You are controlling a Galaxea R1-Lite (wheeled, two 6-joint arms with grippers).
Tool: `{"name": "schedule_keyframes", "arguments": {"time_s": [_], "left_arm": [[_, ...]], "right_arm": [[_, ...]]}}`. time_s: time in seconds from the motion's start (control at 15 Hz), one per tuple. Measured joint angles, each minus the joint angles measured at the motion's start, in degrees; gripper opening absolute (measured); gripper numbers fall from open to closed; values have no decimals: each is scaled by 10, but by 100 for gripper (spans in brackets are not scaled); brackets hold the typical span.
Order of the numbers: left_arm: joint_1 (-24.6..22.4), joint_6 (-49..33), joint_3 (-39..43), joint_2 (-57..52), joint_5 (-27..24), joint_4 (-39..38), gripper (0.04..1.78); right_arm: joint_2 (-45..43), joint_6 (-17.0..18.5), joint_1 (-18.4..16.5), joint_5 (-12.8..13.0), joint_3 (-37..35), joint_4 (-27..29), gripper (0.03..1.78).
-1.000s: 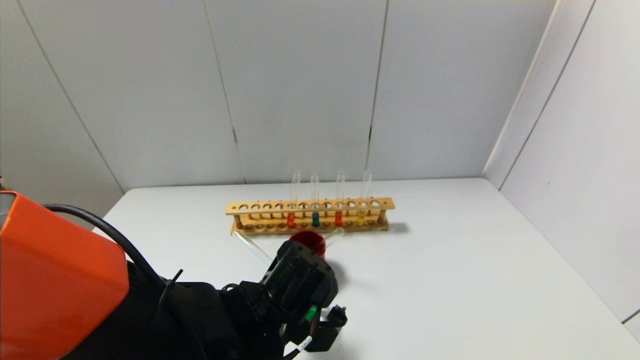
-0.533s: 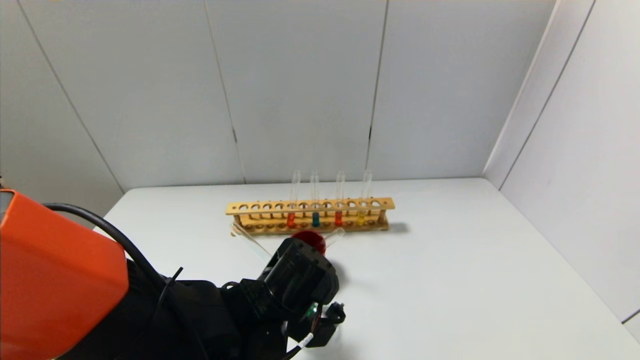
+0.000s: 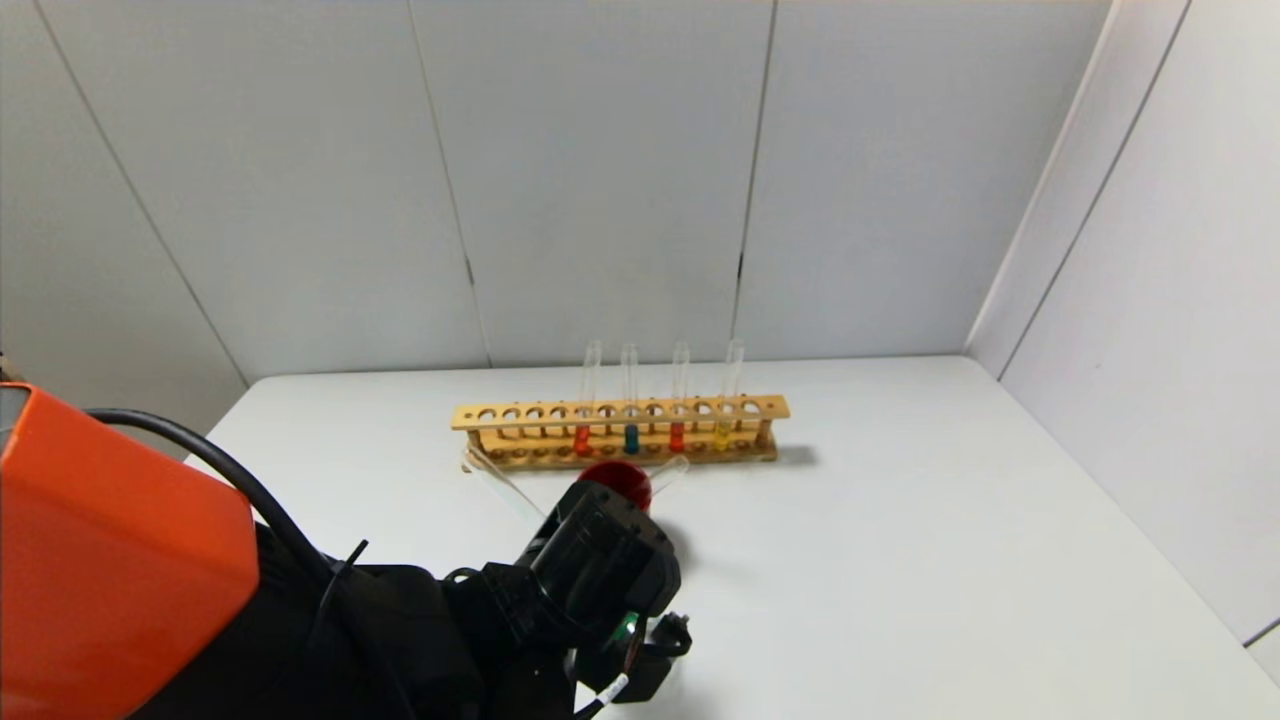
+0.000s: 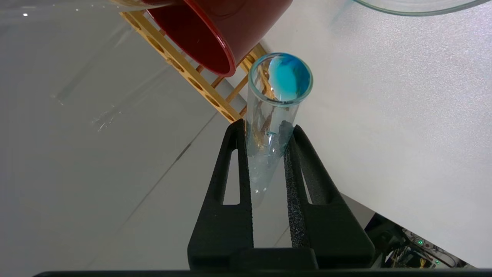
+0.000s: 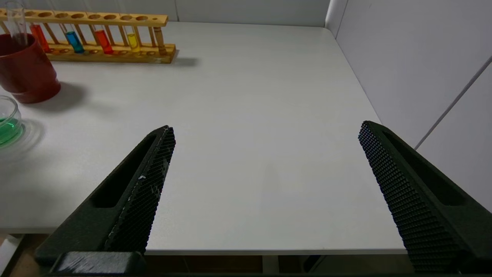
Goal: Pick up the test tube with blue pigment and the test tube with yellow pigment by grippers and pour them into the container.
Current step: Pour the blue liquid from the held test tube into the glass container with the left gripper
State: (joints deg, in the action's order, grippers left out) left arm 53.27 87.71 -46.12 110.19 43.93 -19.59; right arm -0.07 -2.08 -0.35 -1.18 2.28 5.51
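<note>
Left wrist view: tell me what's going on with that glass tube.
The left hand is shut on a slim clear glass test tube with blue pigment at its open mouth, tilted beside the dark red cup. The low clear glass dish already holds green liquid. The right hand hangs open over the white table, idle.

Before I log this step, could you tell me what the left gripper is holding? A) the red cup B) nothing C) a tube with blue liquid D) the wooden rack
C: the left gripper is shut on the test tube with blue pigment.
</note>
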Motion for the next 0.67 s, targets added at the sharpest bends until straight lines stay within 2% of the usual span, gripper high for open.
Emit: {"name": "schedule_keyframes", "arguments": {"time_s": [0.67], "left_arm": [[7,26,0,-1,0,0,30]], "right_arm": [[0,0,0,0,0,0,174]]}}
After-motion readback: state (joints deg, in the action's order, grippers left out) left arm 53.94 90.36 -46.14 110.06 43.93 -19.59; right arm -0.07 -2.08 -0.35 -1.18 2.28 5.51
